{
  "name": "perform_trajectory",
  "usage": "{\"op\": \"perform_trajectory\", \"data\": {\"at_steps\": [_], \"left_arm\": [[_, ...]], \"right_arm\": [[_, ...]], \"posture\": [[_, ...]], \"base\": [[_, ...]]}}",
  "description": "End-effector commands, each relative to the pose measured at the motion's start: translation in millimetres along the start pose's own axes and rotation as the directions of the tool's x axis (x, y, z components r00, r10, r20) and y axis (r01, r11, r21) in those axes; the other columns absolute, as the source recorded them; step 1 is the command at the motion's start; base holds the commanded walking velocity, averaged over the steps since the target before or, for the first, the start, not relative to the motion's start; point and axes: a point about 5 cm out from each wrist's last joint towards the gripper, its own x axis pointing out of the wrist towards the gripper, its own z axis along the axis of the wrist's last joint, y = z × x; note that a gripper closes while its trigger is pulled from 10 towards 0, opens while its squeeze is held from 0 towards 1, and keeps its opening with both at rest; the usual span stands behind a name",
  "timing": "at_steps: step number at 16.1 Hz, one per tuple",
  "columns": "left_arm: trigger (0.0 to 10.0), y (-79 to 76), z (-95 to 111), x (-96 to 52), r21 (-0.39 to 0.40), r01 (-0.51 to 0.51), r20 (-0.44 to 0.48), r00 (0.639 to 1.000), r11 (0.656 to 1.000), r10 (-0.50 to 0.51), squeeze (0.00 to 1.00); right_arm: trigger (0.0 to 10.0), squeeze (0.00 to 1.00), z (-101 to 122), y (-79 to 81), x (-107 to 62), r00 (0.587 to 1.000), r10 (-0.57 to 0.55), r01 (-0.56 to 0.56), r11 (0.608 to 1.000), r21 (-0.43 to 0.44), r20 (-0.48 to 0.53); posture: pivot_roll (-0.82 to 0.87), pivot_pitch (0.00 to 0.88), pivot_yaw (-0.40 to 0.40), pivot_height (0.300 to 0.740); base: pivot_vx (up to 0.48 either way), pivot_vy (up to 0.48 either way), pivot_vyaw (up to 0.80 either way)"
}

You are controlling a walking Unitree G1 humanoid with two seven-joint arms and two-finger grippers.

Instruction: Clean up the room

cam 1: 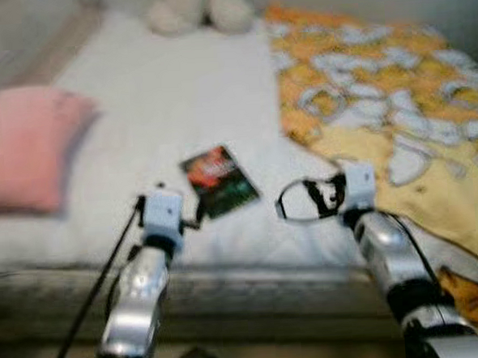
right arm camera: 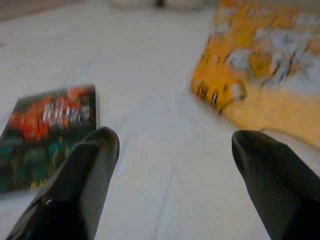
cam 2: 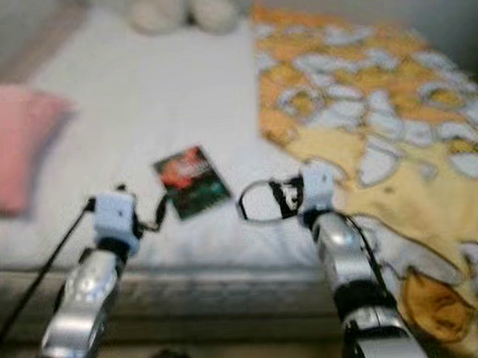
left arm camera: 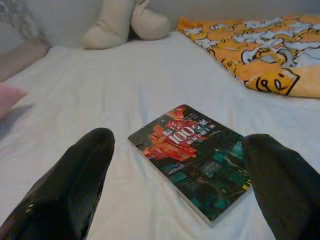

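Observation:
A book with a dark red and green cover lies flat on the white bed sheet near the front edge. My left gripper hovers just short of the book's near left corner. In the left wrist view it is open, with the book ahead between its fingers and not touched. My right gripper is open just right of the book, over bare sheet. In the right wrist view the book lies beside one finger.
An orange and yellow patterned blanket covers the bed's right side. A pink pillow lies at the left, and a cream plush toy sits at the far end. The bed's front edge runs under both arms. The eye views are blurred.

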Motion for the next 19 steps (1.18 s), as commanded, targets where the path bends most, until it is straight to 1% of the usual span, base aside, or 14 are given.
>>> {"op": "perform_trajectory", "data": {"at_steps": [1,2,3,5,6,7,8,9,10,11,12,13,15,19], "left_arm": [[10.0,-0.5,8,0.5,-0.023,-0.005,0.016,1.000,1.000,0.006,0.00],[10.0,-2.6,5,-6.2,-0.048,0.007,0.004,1.000,0.999,-0.007,0.00],[10.0,1.0,4,-17.2,-0.077,-0.005,-0.001,1.000,0.997,0.005,0.00],[10.0,1.0,4,-17.2,-0.077,-0.005,-0.001,1.000,0.997,0.005,0.00],[10.0,10.9,5,-27.2,-0.116,-0.086,-0.038,0.996,0.990,0.082,0.00],[10.0,17.1,9,-31.6,-0.125,-0.150,-0.061,0.988,0.981,0.143,0.00],[10.0,18.7,13,-33.4,-0.115,-0.156,-0.054,0.987,0.981,0.151,0.00],[10.0,20.2,21,-43.4,-0.119,-0.106,-0.018,0.994,0.987,0.104,0.00],[10.0,18.5,23,-51.5,-0.112,-0.036,0.002,0.999,0.993,0.036,0.00],[10.0,15.6,20,-51.5,-0.083,0.023,0.005,1.000,0.996,-0.023,0.00],[10.0,13.4,24,-41.2,-0.103,0.023,0.018,1.000,0.994,-0.021,0.00],[10.0,10.2,32,-26.1,-0.159,-0.001,0.032,0.999,0.987,0.006,0.00],[10.0,12.1,33,-19.3,-0.196,-0.064,0.010,0.998,0.978,0.067,0.00],[10.0,6.9,29,-18.2,-0.186,-0.025,0.005,1.000,0.982,0.026,0.00]], "right_arm": [[10.0,0.00,9,5.1,-9.2,0.997,-0.011,0.013,0.999,-0.034,0.077],[10.0,0.00,8,12.7,-28.7,0.993,-0.016,0.020,0.999,-0.035,0.114],[10.0,0.00,0,21.5,-55.1,0.994,-0.006,0.009,1.000,-0.030,0.107],[10.0,0.00,0,21.5,-55.1,0.994,-0.006,0.009,1.000,-0.030,0.107],[10.0,0.00,-14,28.1,-91.8,0.998,0.031,-0.030,0.999,-0.017,0.049],[10.0,0.00,-25,24.9,-118.4,1.000,0.029,-0.029,1.000,-0.007,-0.004],[10.0,0.00,-23,22.9,-126.2,1.000,0.004,-0.004,1.000,0.018,0.002],[10.0,0.00,-14,22.5,-143.0,0.999,-0.033,0.031,0.999,0.039,0.033],[10.0,0.00,-12,21.4,-152.8,0.998,-0.049,0.049,0.999,0.013,0.048],[10.0,0.00,-14,15.2,-155.3,0.993,-0.112,0.111,0.993,0.032,0.038],[10.0,0.00,-12,12.3,-151.4,0.990,-0.135,0.134,0.991,0.028,0.044],[10.0,0.00,-10,13.0,-143.2,0.992,-0.117,0.116,0.993,0.017,0.055],[10.0,0.00,-11,15.0,-136.8,0.994,-0.102,0.101,0.995,0.010,0.042],[10.0,0.00,-18,8.9,-132.4,0.992,-0.128,0.128,0.992,0.018,0.001]], "posture": [[0.15,0.011,-0.036,0.740],[0.12,0.000,-0.030,0.740],[0.10,0.000,-0.024,0.740],[0.10,0.000,-0.024,0.740],[0.04,0.000,-0.007,0.740],[0.03,0.000,0.001,0.740],[0.02,0.000,0.003,0.740],[-0.01,0.000,0.009,0.740],[-0.01,0.000,0.014,0.740],[-0.02,0.000,0.011,0.740],[-0.02,0.000,0.012,0.740],[-0.02,0.000,0.014,0.740],[-0.02,0.000,0.010,0.740],[-0.02,0.000,0.011,0.740]], "base": [[0.000,0.000,0.00],[0.000,0.000,0.00],[0.000,0.000,0.00],[0.000,0.000,0.00],[0.000,0.000,0.00],[0.000,0.000,0.00],[0.000,0.000,0.00],[0.000,0.000,0.00],[0.000,0.000,0.00],[0.000,0.000,0.00],[0.000,0.000,0.00],[0.480,0.000,0.00],[0.480,0.000,0.00],[0.480,0.000,0.16]]}}
